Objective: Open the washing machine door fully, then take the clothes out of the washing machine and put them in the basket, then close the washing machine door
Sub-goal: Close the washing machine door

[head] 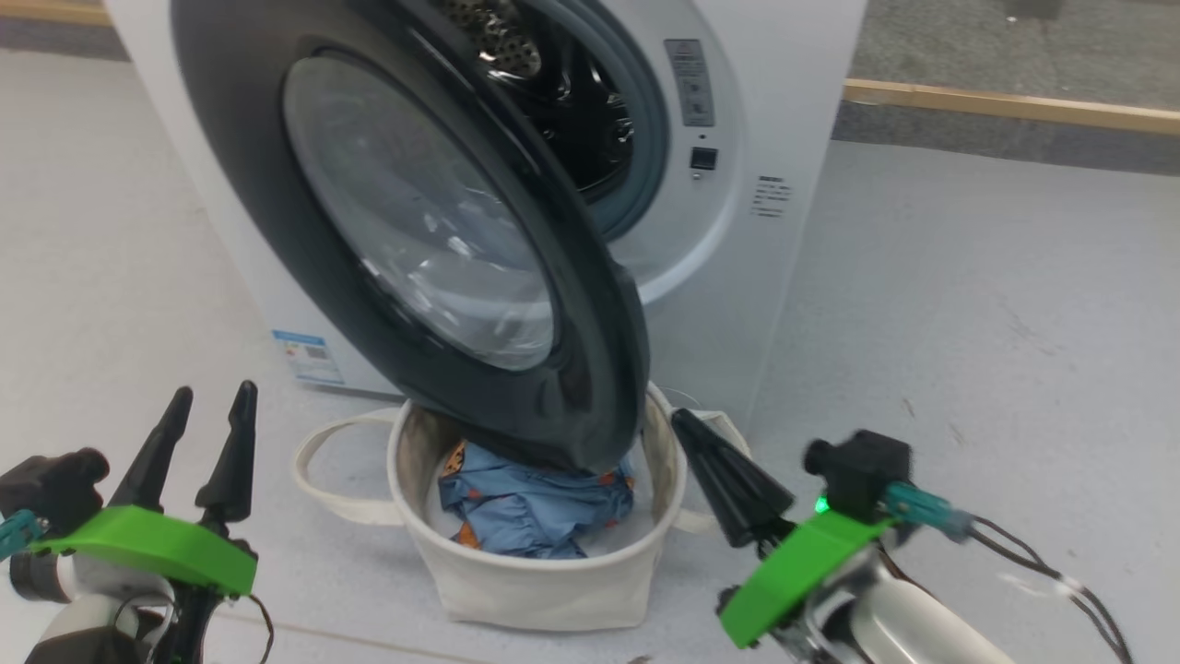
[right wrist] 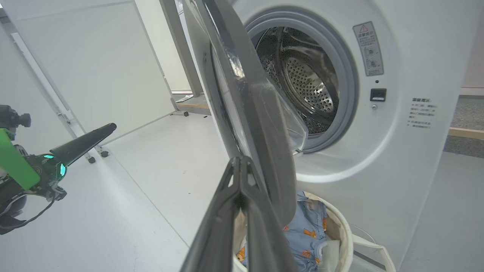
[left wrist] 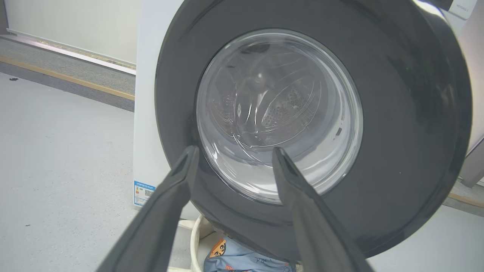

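The large round washing machine door (head: pixel 415 221), a wide glossy black rim around a clear domed glass window, stands partly open from the white front-loading washing machine (head: pixel 737 277). Its lower edge hangs over the round cream canvas basket (head: pixel 544 581), where light-blue clothes (head: pixel 535 507) printed with orange cartoon animals lie crumpled. The left gripper (head: pixel 212 392) has its dark fingers spread and empty. The right gripper (head: pixel 687 426) has its fingers pressed together just beside the door's edge.
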Robot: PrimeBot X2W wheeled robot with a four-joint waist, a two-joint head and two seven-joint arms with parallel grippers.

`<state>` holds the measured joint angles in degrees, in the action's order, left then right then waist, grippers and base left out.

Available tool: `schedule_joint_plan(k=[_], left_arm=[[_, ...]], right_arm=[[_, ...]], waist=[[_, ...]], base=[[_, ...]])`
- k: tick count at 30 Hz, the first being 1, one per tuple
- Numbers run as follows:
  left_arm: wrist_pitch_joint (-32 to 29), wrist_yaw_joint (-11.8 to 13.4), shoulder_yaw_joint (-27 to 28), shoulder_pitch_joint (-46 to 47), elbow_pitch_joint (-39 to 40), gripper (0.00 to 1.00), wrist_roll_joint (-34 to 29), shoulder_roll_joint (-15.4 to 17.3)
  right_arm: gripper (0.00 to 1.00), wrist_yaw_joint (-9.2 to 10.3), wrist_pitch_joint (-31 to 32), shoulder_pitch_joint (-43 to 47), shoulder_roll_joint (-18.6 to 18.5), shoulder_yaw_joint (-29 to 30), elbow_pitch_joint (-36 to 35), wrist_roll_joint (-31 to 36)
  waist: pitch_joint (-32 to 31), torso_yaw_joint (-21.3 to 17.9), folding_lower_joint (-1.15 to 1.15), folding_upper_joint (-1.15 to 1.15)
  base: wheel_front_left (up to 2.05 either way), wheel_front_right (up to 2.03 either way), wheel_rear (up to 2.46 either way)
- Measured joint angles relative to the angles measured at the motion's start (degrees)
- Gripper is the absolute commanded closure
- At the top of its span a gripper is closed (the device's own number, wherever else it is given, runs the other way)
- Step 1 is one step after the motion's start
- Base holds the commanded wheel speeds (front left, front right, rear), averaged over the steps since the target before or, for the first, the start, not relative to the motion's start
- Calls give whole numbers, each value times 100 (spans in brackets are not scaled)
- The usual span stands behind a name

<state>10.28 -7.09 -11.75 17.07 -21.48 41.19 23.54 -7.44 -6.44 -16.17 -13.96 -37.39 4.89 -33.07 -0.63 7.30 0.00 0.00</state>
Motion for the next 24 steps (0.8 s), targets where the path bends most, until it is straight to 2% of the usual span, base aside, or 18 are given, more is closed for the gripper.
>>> schedule_joint_plan(k=[8,15,24], left_arm=[[-1,0,-54,112,-64,0,0,-19],[1,0,-71,199,-93,0,0,-18],[42,0,-98,375,-52,0,1,-18]], right_arm=[[100,0,-98,-888,367,-467,1112,-212],[100,0,-296,-1488,428,-545,2003,-361],[100,-5,-587,-2139,417,-504,2637,-564]], waist=[[66,433,0,0],[273,616,0,0],[637,706,0,0]], base=[[0,0,0],[0,0,0],[0,0,0]])
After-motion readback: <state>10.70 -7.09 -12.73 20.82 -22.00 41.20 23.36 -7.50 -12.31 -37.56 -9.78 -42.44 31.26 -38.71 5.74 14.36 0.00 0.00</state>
